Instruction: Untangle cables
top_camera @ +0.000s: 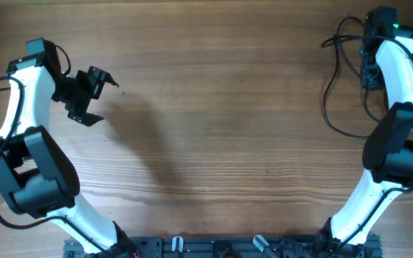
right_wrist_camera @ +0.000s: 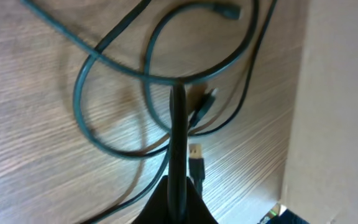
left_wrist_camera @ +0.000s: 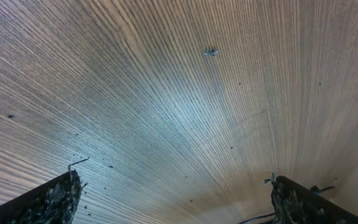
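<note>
The cables [top_camera: 328,107] are thin black cords looping at the table's far right, under my right arm. In the right wrist view the cables [right_wrist_camera: 86,118] lie in overlapping loops on the wood, with a USB plug [right_wrist_camera: 195,157] and another small plug end [right_wrist_camera: 227,10] showing. My right gripper [right_wrist_camera: 179,183] is shut and empty above the cords; it also shows in the overhead view [top_camera: 370,70], partly hidden by the arm. My left gripper [top_camera: 99,97] is open and empty at the far left, and in its wrist view [left_wrist_camera: 174,182] it hangs over bare wood.
The wooden table [top_camera: 221,129] spans the view. My white right arm runs close beside the cable loops. The arm bases stand at the front edge [top_camera: 214,247]. A small dark speck [left_wrist_camera: 211,52] lies on the wood.
</note>
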`<move>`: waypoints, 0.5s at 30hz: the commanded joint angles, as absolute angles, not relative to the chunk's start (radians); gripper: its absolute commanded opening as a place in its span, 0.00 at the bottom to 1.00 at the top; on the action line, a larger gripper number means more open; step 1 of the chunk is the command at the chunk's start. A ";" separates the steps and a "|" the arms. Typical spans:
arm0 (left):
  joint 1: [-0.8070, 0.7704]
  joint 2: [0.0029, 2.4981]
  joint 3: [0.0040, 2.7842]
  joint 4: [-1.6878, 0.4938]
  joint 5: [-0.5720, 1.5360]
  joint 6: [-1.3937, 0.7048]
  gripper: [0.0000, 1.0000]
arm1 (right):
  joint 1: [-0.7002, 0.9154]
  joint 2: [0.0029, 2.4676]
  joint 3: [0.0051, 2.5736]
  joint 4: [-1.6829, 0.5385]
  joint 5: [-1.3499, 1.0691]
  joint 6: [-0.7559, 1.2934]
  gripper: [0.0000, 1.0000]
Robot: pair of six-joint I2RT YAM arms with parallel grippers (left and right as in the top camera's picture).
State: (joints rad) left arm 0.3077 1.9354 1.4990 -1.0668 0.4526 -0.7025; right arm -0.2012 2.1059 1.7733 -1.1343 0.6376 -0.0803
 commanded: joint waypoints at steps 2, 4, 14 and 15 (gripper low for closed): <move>0.305 1.913 1.509 -1.069 0.443 -0.712 1.00 | -0.187 2.100 1.776 -1.167 0.437 -0.118 0.15; 0.305 1.913 1.509 -1.067 0.443 -0.712 1.00 | -0.170 2.100 1.790 -1.179 0.331 -0.117 0.51; 0.305 1.913 1.508 -1.063 0.443 -0.712 1.00 | -0.143 2.093 1.814 -1.199 0.284 -0.105 1.00; 0.305 1.913 1.509 -1.063 0.443 -0.712 1.00 | -0.142 2.086 1.814 -1.199 0.266 -0.105 1.00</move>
State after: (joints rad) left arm 0.3077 1.9354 1.4990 -1.0657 0.4526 -0.7021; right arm -0.1402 2.1059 1.7901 -1.1934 0.3351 -0.1066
